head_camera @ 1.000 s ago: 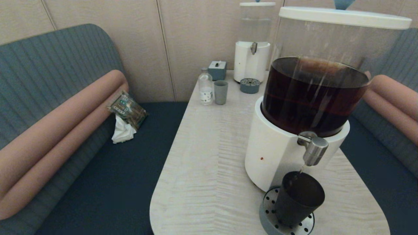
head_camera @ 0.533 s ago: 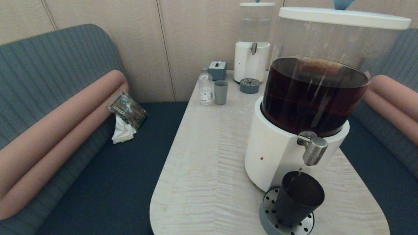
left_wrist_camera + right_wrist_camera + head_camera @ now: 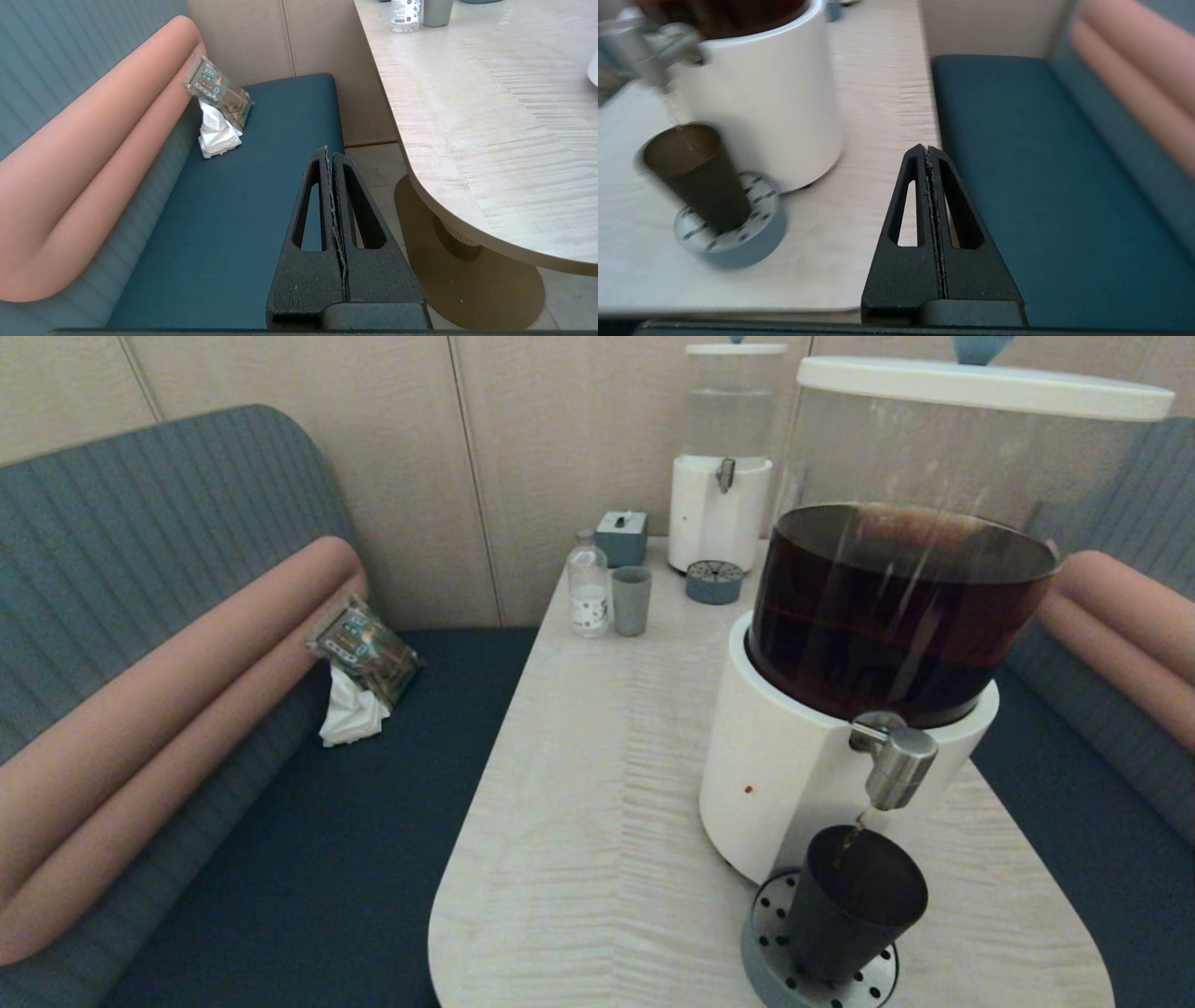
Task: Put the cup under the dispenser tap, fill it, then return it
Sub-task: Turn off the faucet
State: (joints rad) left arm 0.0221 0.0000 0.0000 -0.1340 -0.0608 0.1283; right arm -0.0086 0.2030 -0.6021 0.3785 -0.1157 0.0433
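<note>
A: Nothing on the table has shifted between the earlier head frames and now. Matte black tapered cup (image 3: 854,905) is on the same spot, lower right of the head frame, on the round grey perforated drip tray (image 3: 767,959).

B: Position vs tap?

A: Directly under the brushed-steel cylindrical tap (image 3: 896,765) of the big white-based dispenser with dark brown liquid (image 3: 794,775). A thin stream runs from spout into cup. So placing is done, filling is in progress.

B: Fill level?

A: Can't read it well; the right wrist view is smeared, though the cup interior looks brownish and possibly well filled.

B: Grippers?

A: Neither touches the cup. Right gripper (image 3: 930,151) has fingers pressed together, empty, at the table edge, near the cup but apart from it. Left gripper (image 3: 329,154) also pressed together, empty, parked over the dark blue bench seat (image 3: 224,224).

B: Remaining?

A: Stopping the flow, then returning the cup.
</note>
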